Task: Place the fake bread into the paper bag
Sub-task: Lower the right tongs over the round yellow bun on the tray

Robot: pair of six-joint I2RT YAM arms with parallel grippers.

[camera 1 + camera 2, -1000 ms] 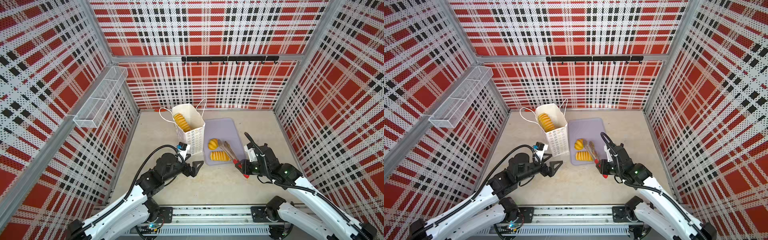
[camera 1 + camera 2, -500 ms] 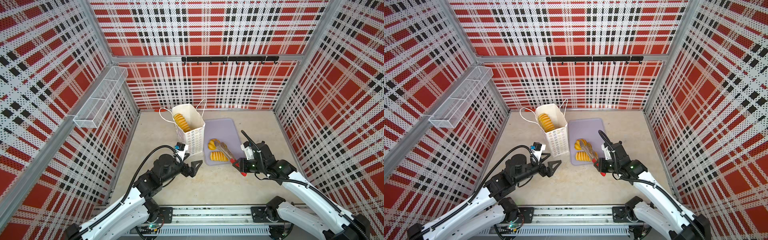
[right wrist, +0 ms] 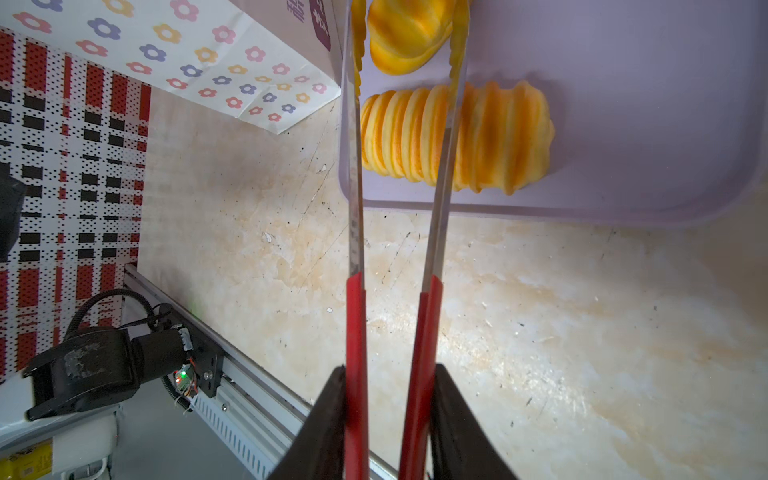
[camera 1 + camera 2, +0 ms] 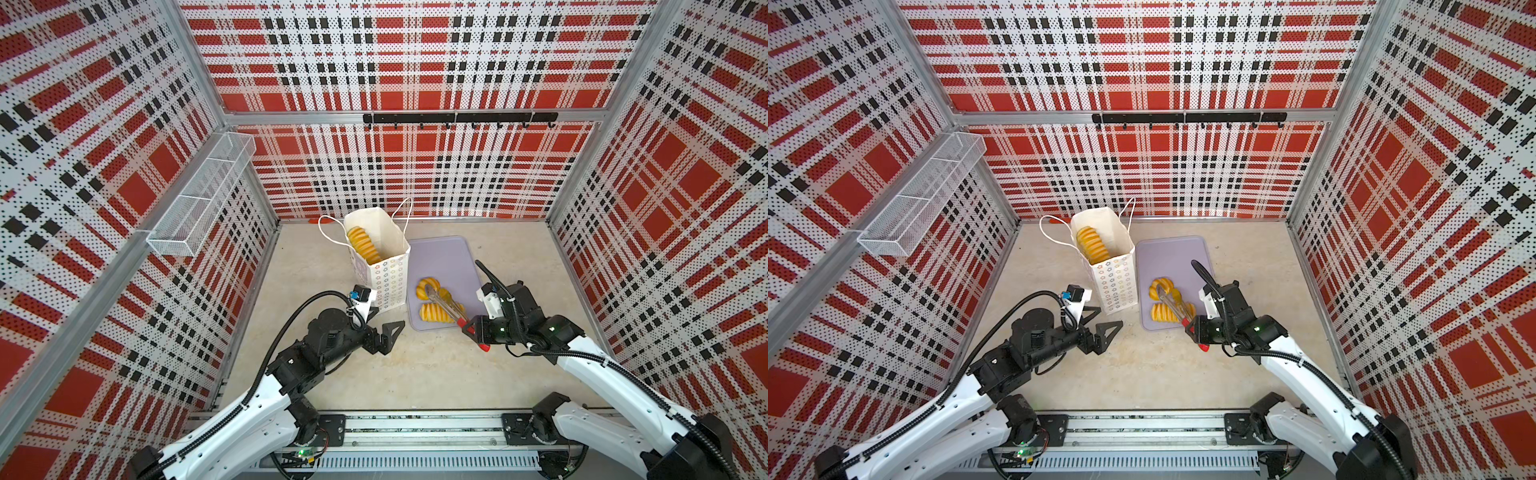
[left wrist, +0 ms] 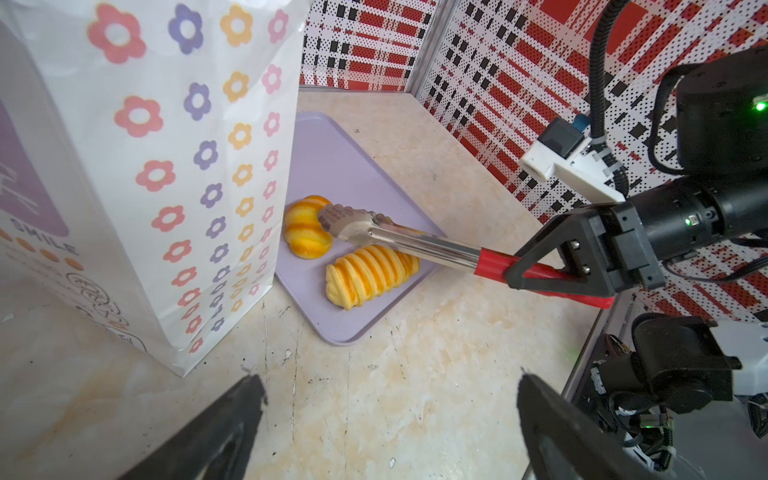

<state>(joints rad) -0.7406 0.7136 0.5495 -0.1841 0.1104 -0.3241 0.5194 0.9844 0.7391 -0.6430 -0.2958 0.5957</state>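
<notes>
The right gripper (image 4: 473, 330) was clamped on the red handles of the tongs (image 5: 415, 243). Their metal arms stood partly spread, the tips straddling the round ridged bun (image 5: 307, 232) on the lilac tray (image 4: 444, 257), which lay just beside the paper bag (image 4: 386, 278) on the right arm's side. Whether the tips were pressing the bun could not be told.

The step looked like a pick with the tongs. To do it well, the tips probably needed to sit low on the bun's widest part before squeezing, since the glossy shell could squirt out of a high pinch. The ridged loaf (image 5: 370, 274), a little farther from the bag, lay under the tong arms and should not be dragged along. The lift would have to clear the bag's tall rim. 1 long ridged pastry (image 4: 363, 245) already leaned inside the bag.

The left gripper (image 4: 384, 320) hung empty with jaws wide apart near the bag's front corner, well placed to steady it.

The tabletop (image 5: 374, 395) around the bag was beige, marbled and scuffed. Behind the bag rose perforated red, black and white plaid walls, with a wire basket (image 4: 199, 208) and a black hook rail (image 4: 457, 118).
</notes>
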